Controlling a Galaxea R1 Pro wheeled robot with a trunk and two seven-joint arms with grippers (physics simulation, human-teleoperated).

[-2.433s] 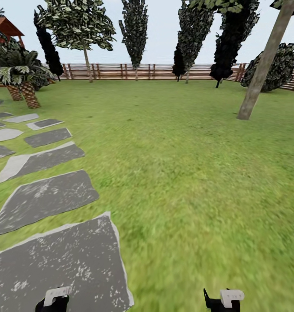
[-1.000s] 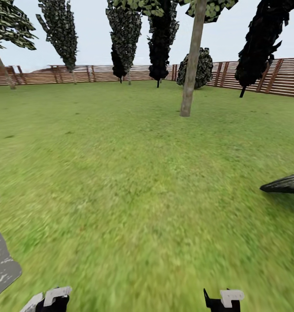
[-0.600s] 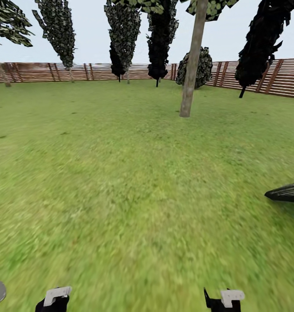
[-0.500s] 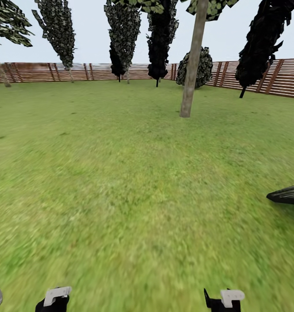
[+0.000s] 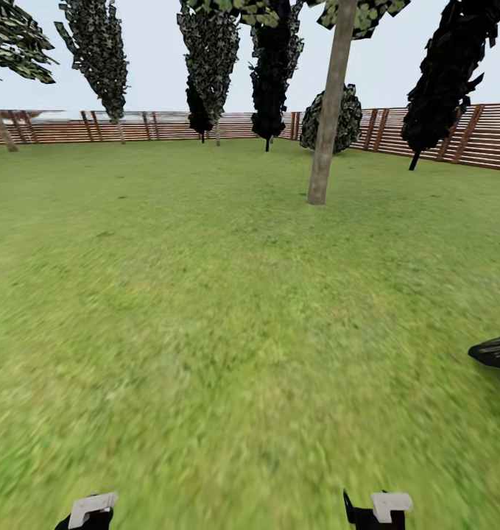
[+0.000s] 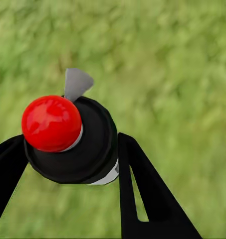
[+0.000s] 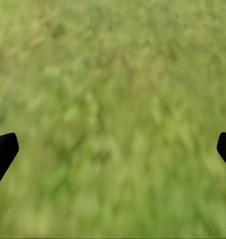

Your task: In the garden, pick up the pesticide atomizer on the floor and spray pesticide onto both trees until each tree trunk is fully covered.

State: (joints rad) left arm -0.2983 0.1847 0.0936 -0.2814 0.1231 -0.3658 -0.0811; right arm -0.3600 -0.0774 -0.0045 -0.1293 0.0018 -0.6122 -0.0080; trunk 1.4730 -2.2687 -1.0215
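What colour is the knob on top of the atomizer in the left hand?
Glossy red knob on the black atomizer; clearest in the left wrist view.

Before me spreads a wide green lawn (image 5: 227,309), blurry underfoot, ringed by a brown slatted wooden fence (image 5: 456,136); dark narrow leafy trees (image 5: 275,66) and a rounded bush (image 5: 347,118) stand along it under a pale, overcast sky (image 5: 157,66)

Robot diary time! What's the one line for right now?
place: garden lawn | left gripper: shut on atomizer | right gripper: open, empty | tree trunk: ahead | phase: approach
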